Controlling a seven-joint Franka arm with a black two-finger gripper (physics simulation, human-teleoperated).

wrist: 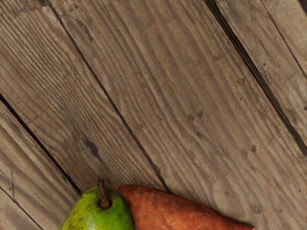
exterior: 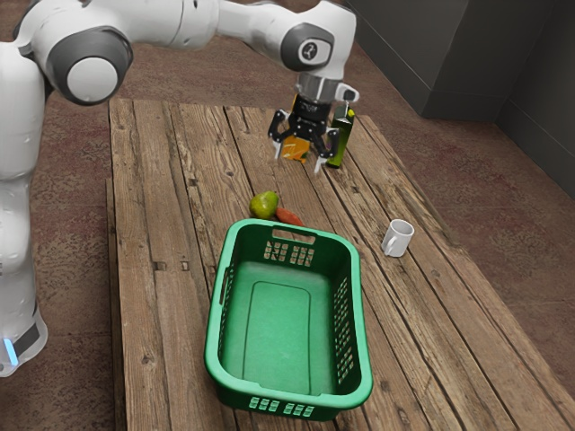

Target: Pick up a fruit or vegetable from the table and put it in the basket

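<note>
My gripper [exterior: 300, 165] hangs above the far part of the table with its fingers spread apart and nothing between them. A green pear [exterior: 263, 205] and an orange-red sweet potato [exterior: 288, 216] lie side by side at the far end of the green basket [exterior: 361, 359], outside it. The basket holds nothing. In the wrist view the pear [wrist: 98, 213] has its stem up, and the sweet potato [wrist: 177, 211] lies against it.
A white mug [exterior: 398, 238] stands beyond the basket toward the exterior view's right. Behind the gripper are an orange package [exterior: 295, 148] and a dark green bottle [exterior: 340, 139]. The wooden table [exterior: 162, 296] runs under everything.
</note>
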